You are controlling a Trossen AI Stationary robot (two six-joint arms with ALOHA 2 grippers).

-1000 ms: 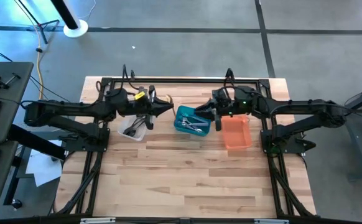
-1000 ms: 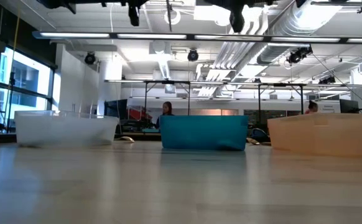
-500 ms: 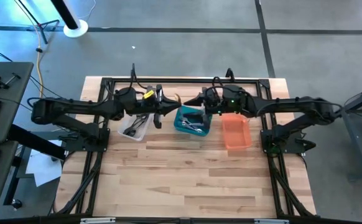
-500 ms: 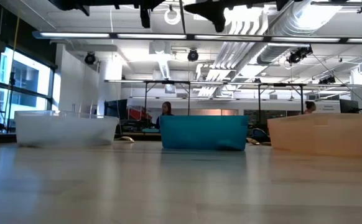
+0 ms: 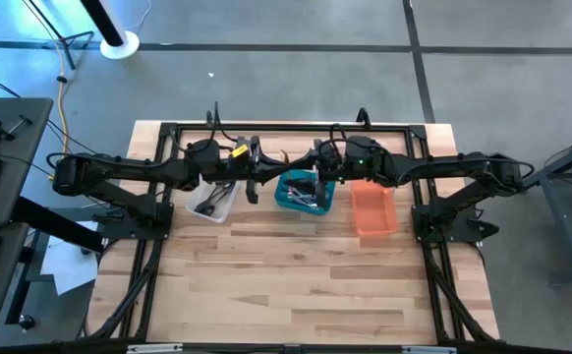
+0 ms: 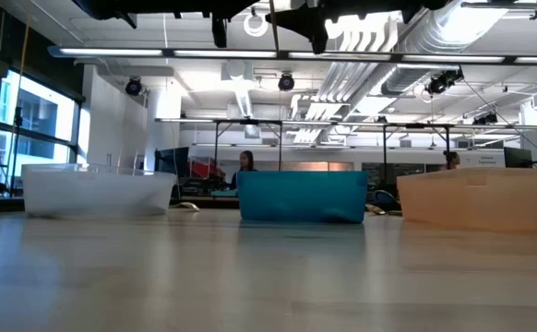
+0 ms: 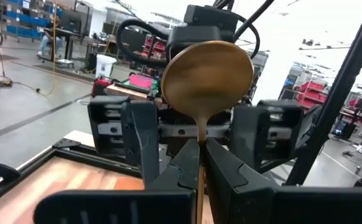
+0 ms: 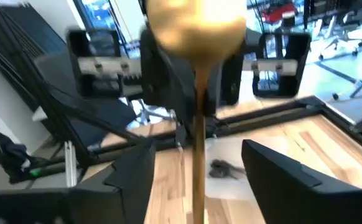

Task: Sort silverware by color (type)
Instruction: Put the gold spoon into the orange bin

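Note:
A gold spoon (image 7: 207, 84) stands bowl up in my left gripper (image 7: 202, 163), which is shut on its handle. Both arms meet high above the teal bin (image 5: 282, 200), my left gripper (image 5: 269, 169) facing my right gripper (image 5: 304, 165). My right gripper (image 8: 198, 180) is open. Its fingers (image 8: 131, 171) stand on either side of the spoon's handle (image 8: 198, 143) without touching it. Silver utensils (image 5: 306, 195) lie in the teal bin, and dark ones (image 5: 210, 203) lie in the clear bin (image 5: 223, 210). My left gripper pinches the spoon's handle (image 7: 201, 142) between its two fingers, a short way below the bowl. The fingers reach in level from the table's left. The spoon stands upright above them, bowl on top, lifted clear of the bins and the table.
An orange bin (image 5: 372, 208) sits right of the teal one, under my right arm. All three bins stand in a row near the table's far edge. The near half of the wooden table (image 5: 296, 285) is bare, with the black frame (image 5: 286, 126) round the edges.
My left gripper has carried the gold spoon toward the table's right. My right gripper has come toward the table's left to meet it and has opened. Both now face each other above the teal bin.

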